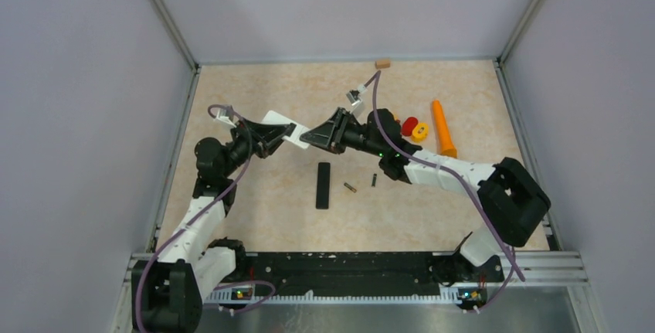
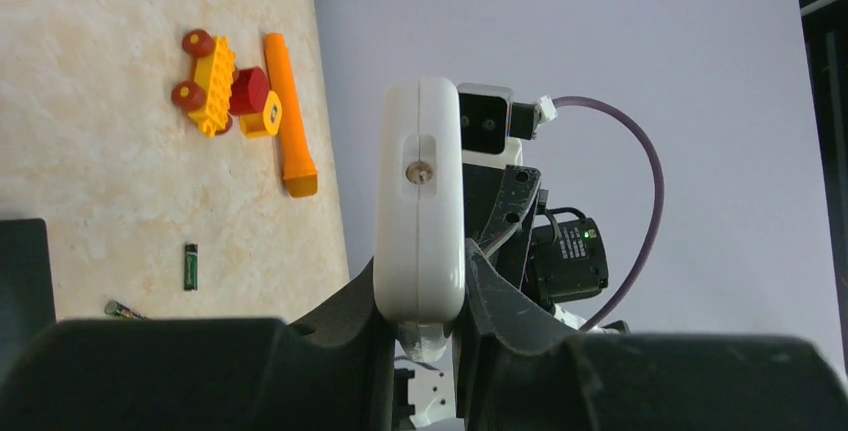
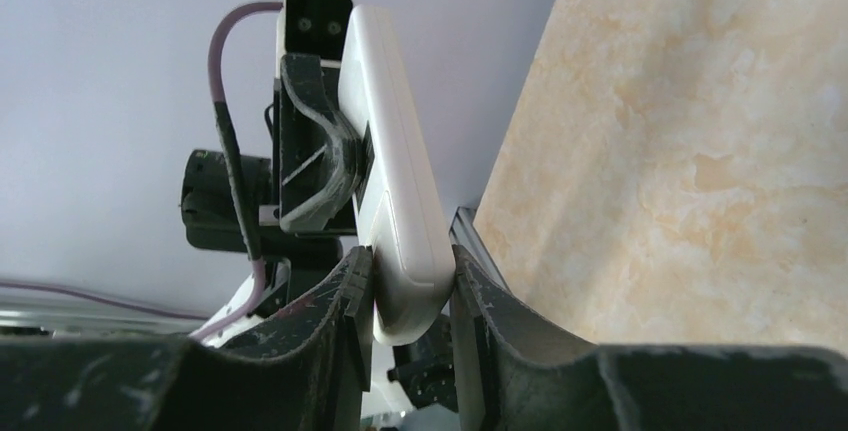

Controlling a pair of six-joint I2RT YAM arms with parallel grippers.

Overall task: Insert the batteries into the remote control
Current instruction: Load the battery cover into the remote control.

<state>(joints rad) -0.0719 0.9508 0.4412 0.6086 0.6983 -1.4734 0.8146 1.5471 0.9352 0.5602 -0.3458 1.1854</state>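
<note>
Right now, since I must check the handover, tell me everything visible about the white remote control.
The remote control is a slim white bar, plastic-looking, with rounded edges. One narrow edge has a recessed slot holding a small round metal piece. It hangs in the air above the table, off its surface. The left gripper clamps the middle; the right gripper grips one end, its fingers against both faces.

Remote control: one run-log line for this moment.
remote control: held above table | left fingers: shut on it | right fingers: shut on one end | batteries: both on table, unloaded | black bar: beside them
</note>
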